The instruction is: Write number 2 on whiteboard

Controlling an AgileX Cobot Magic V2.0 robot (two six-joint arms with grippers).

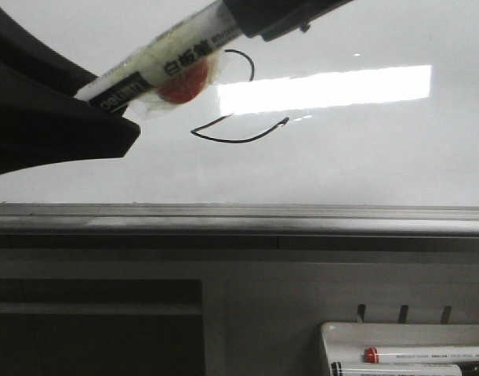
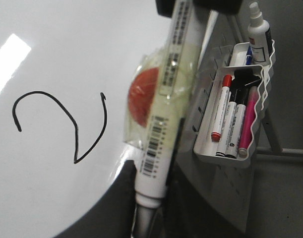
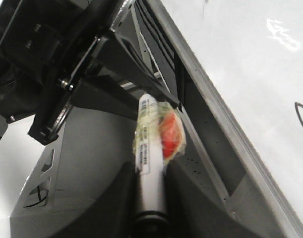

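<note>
Front view: the number 2 (image 1: 241, 117) sits on the whiteboard (image 1: 364, 157), just left of the bright light reflection (image 1: 325, 88). Here we see only its hooked top and long base stroke; the white marker (image 1: 165, 66) crosses in front and hides the left end of the top curve. The marker carries a clear tape wrap with a red patch (image 1: 183, 84). A dark arm body (image 1: 43, 110) fills the left edge. We cannot tell from this view which arm it is. Low right, a white marker tray (image 1: 404, 333) is partly visible.

Left wrist view: we get the whole digit (image 2: 62, 126), thin black line, unbroken. The same marker (image 2: 163, 114) runs alongside it, barcode label showing, tip clear of the stroke. The tray (image 2: 206, 144) is plain here, holding several markers, one with a red cap (image 2: 221, 109) and one pink (image 2: 248, 124); a small spray bottle (image 2: 258, 27) stands at its far end.

Right wrist view: only a scrap of the digit (image 3: 302, 116) at the frame edge. The marker barrel (image 3: 150, 168) is pinched between the two dark fingers (image 3: 111, 198) of the right gripper (image 3: 150, 208), closed snug on it. Another dark arm structure (image 3: 67, 64) looms beyond.

Left gripper: fingers seen around the marker's end in the left wrist view.
</note>
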